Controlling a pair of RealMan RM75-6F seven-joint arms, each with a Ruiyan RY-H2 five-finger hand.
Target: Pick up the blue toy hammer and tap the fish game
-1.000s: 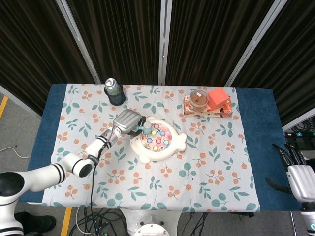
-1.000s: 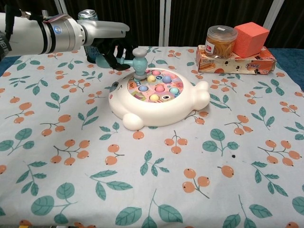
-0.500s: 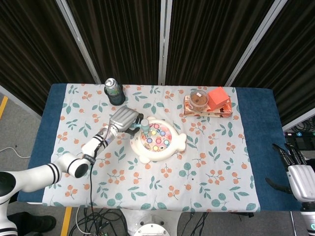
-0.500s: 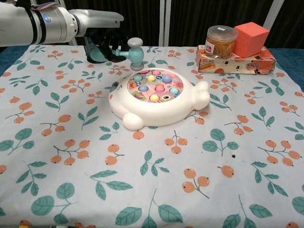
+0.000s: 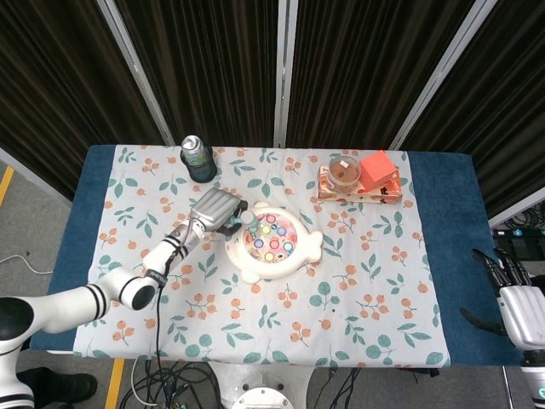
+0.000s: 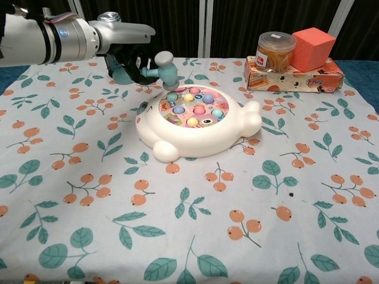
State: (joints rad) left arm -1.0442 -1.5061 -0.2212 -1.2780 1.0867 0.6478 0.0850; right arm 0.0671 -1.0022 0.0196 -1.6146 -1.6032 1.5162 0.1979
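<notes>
The fish game [image 6: 198, 126] [image 5: 272, 243] is a white fish-shaped toy with a pink top full of coloured pegs, in the middle of the table. My left hand [image 6: 129, 52] [image 5: 218, 210] grips the handle of the blue toy hammer [image 6: 166, 68] [image 5: 248, 219]. The hammer head hangs tilted just above the game's far left rim, over the pegs there. My right hand [image 5: 518, 300] rests off the table's right edge in the head view, fingers apart and holding nothing.
A drink can [image 5: 198, 158] stands at the back left, behind my left hand. At the back right a printed box [image 6: 294, 74] carries a lidded jar [image 6: 275, 51] and an orange block [image 6: 312, 48]. A leaf-and-berry cloth [image 6: 177, 225] covers the table.
The hammer rose off the game's left rim half a second ago and has come back down toward it, tilted, with my left hand following. The right hand has not moved.
</notes>
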